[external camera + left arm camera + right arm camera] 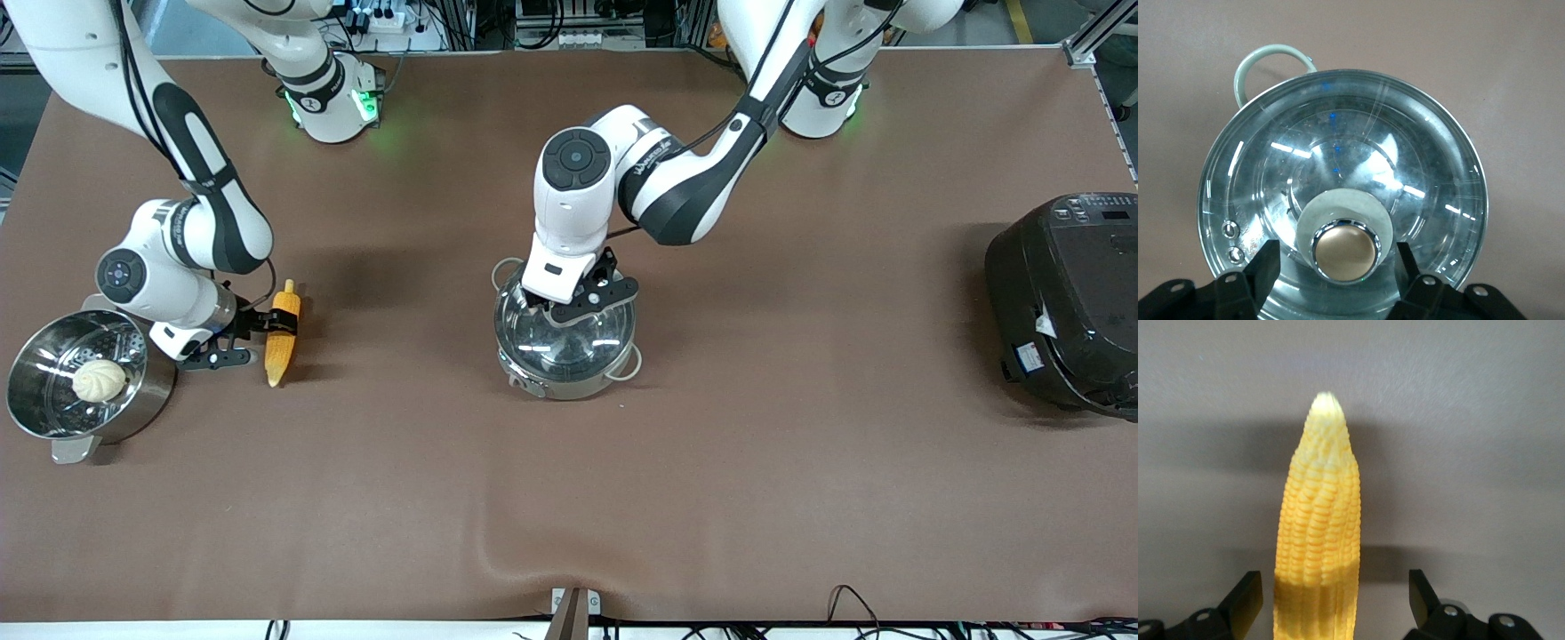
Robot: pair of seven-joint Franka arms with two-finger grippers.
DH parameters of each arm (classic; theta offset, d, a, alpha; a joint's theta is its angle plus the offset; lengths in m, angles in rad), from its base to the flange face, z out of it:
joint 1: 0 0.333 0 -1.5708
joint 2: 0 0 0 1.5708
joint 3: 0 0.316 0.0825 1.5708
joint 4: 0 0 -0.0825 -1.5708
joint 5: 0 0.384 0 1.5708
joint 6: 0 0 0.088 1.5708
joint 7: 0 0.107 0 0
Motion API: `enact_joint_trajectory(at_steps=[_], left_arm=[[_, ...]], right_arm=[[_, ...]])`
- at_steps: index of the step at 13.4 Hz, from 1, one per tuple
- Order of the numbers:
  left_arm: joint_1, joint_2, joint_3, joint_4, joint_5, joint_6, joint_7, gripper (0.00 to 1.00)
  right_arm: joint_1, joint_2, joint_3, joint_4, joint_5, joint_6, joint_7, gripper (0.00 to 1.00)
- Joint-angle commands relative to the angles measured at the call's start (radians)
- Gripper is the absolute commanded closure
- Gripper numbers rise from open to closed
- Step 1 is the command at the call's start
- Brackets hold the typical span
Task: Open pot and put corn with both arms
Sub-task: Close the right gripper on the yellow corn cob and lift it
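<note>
lid still on, corn still on the table

the left gripper [1338, 263] sits low over the pot [565, 342] at mid-table, fingers [1265, 263] spread either side of the lid's copper knob [1345, 251], not touching it. the right gripper [267, 324] is down at the corn [282, 333], fingers apart around the cob, which lies on the table beside the steamer pot [84, 378] holding a white bun [99, 380].

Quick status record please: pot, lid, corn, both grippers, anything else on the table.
pot: mid-table, lid on
lid knob: between the open jaws of the left gripper
corn: on the table, between the open jaws of the right gripper
steamer pot: beside corn, bun inside
black cooker: left arm's end
</note>
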Motion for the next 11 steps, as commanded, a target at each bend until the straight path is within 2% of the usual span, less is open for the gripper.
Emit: enact_joint_trajectory(at_steps=[1, 3, 5, 6, 8, 11], left_arm=[[-0.011, 0.028, 0.01, 0.03, 0.022, 0.011, 0.007, 0.22], [-0.011, 0.032, 0.01, 0.03, 0.022, 0.018, 0.007, 0.23], [-0.011, 0.037, 0.009, 0.03, 0.022, 0.018, 0.007, 0.23], [-0.011, 0.037, 0.009, 0.03, 0.024, 0.018, 0.007, 0.24], [-0.009, 0.04, 0.009, 0.03, 0.022, 0.018, 0.021, 0.29], [-0.009, 0.045, 0.009, 0.03, 0.022, 0.018, 0.027, 0.32]], right_arm=[[0.003, 0.016, 0.01, 0.001, -0.004, -0.016, 0.006, 0.22], [0.002, 0.014, 0.012, 0.01, 0.001, -0.036, 0.006, 0.38], [0.005, 0.011, 0.012, 0.014, 0.001, -0.039, 0.009, 0.74], [0.006, 0.001, 0.014, 0.027, 0.001, -0.065, 0.022, 0.84], [0.012, -0.021, 0.014, 0.107, 0.001, -0.22, 0.027, 0.93], [0.025, -0.041, 0.014, 0.249, -0.001, -0.425, 0.026, 0.94]])
